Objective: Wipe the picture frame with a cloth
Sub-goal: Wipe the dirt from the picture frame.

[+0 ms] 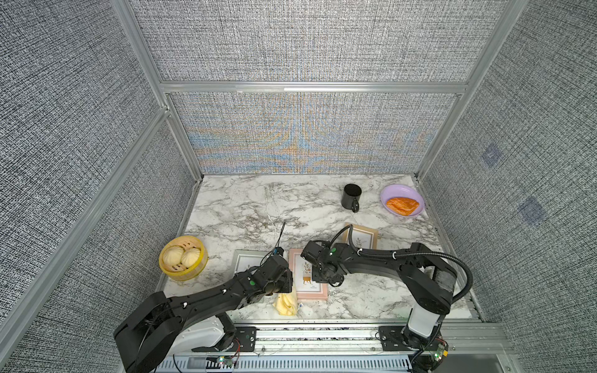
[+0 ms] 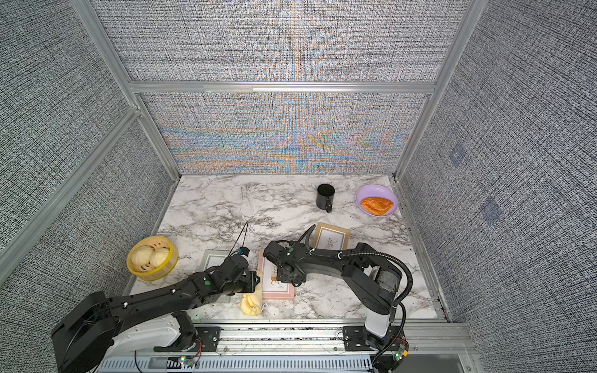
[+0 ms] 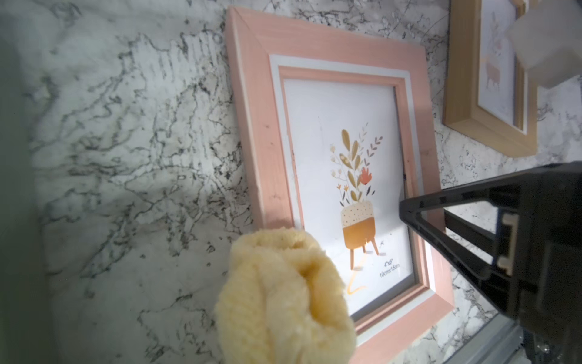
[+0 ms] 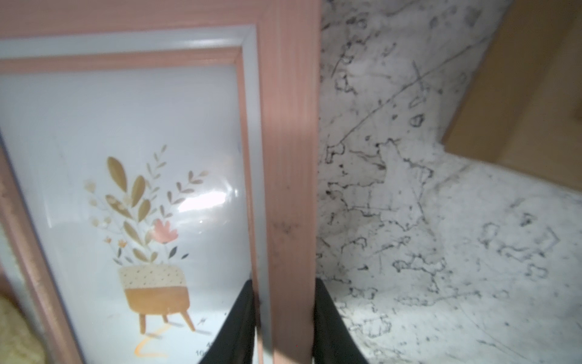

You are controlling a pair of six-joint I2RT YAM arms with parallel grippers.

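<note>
Low at the pink frame (image 1: 310,290), left tool (image 1: 281,290) pinches the cloth (image 1: 286,305), right tool (image 4: 283,294) straddles its border.

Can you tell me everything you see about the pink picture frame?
The pink picture frame looks like painted wood, with a thin white inner strip and shiny glass. Inside is a drawing of a plant in a footed pot, with an orange squiggle below it. The frame lies face up on the marble tabletop. The right gripper straddles one long side, and the yellow cloth bunches up at one corner.
</note>
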